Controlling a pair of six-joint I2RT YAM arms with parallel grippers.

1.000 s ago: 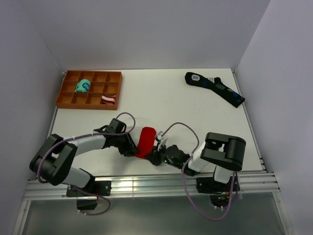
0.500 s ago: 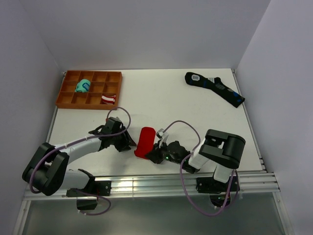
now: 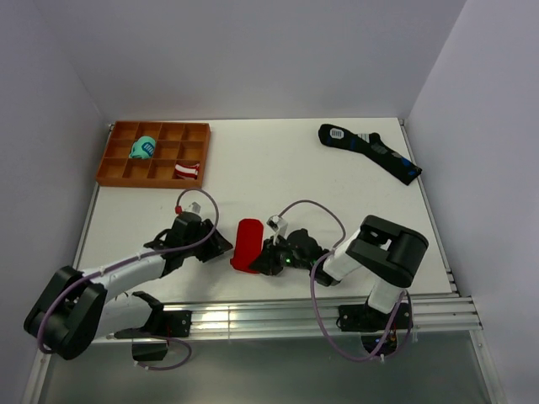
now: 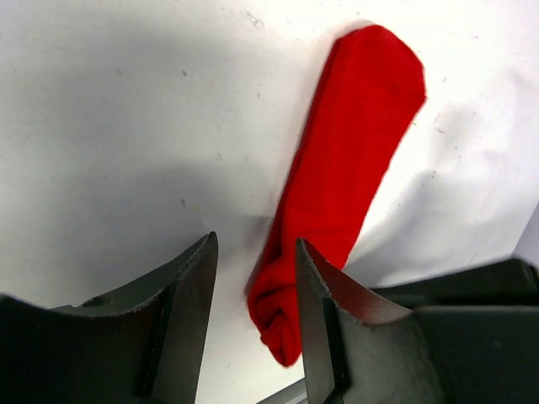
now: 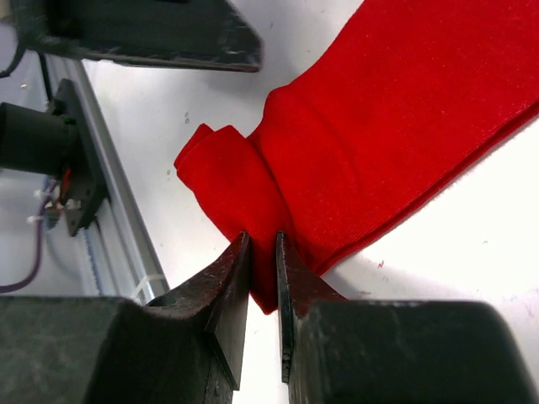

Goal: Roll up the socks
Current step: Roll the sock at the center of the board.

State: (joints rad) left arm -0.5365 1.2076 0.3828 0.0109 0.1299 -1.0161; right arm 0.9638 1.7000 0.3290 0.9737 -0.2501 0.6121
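Roll barely begun: the socks [image 3: 248,244] lie on the table [image 3: 278,168] near its front edge. The right gripper [image 5: 263,244] pinches their curled near end; the left gripper [image 4: 255,252] stands apart, empty, just beside. Next, likely: turning that curl onward without losing it.

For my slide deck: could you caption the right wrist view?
Right gripper pinches the folded end of the red socks lying on the white table.

Bright, even overhead light, white desk [image 3: 278,168] nearly blown out; soft grey shadow under my left pincer [image 4: 254,252].
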